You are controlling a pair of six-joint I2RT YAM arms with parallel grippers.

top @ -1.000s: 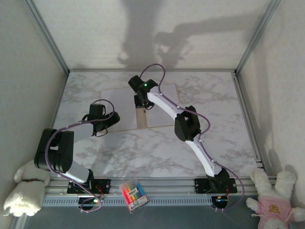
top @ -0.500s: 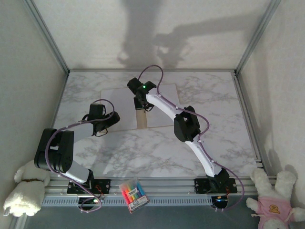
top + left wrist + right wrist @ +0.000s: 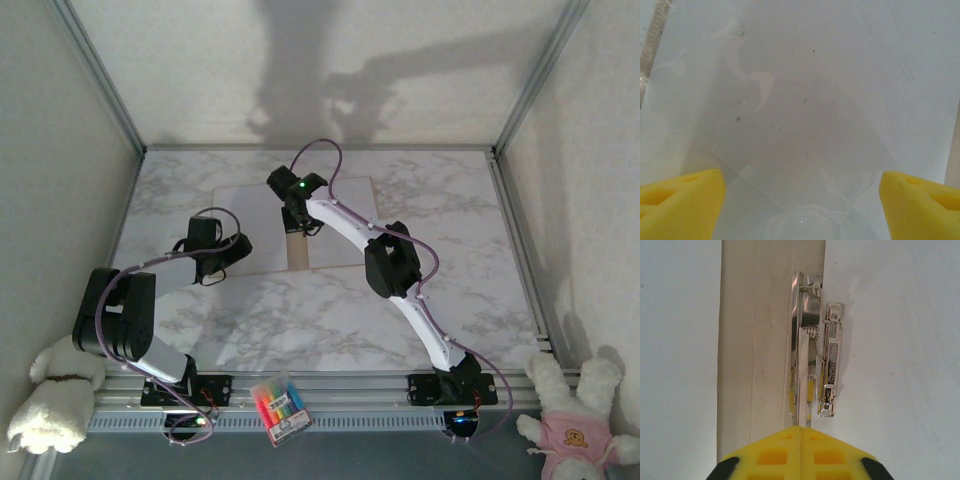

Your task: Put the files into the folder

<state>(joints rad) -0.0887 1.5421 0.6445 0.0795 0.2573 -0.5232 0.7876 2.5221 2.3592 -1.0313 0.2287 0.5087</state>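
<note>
The folder (image 3: 297, 252) lies open at the middle back of the table, its tan spine strip (image 3: 755, 340) bare between the files. White files (image 3: 250, 215) cover both leaves (image 3: 890, 340). A shiny metal clip (image 3: 812, 355) runs along the spine. My right gripper (image 3: 801, 432) is shut, and its tips sit over the clip's near end; I cannot tell whether they pinch it. In the top view it (image 3: 297, 215) hangs above the spine. My left gripper (image 3: 800, 200) is open over the near left corner of the left sheet (image 3: 815, 75), with nothing between its fingers (image 3: 680, 202).
A pack of coloured markers (image 3: 280, 405) lies on the front rail. Plush toys sit at the near left (image 3: 50, 395) and near right (image 3: 580, 410) corners. Metal frame posts and pale walls close in the marble table (image 3: 440, 210).
The right wrist has shifted slightly nearer along the spine, and its jaws have closed the last bit. The left arm has not moved.
</note>
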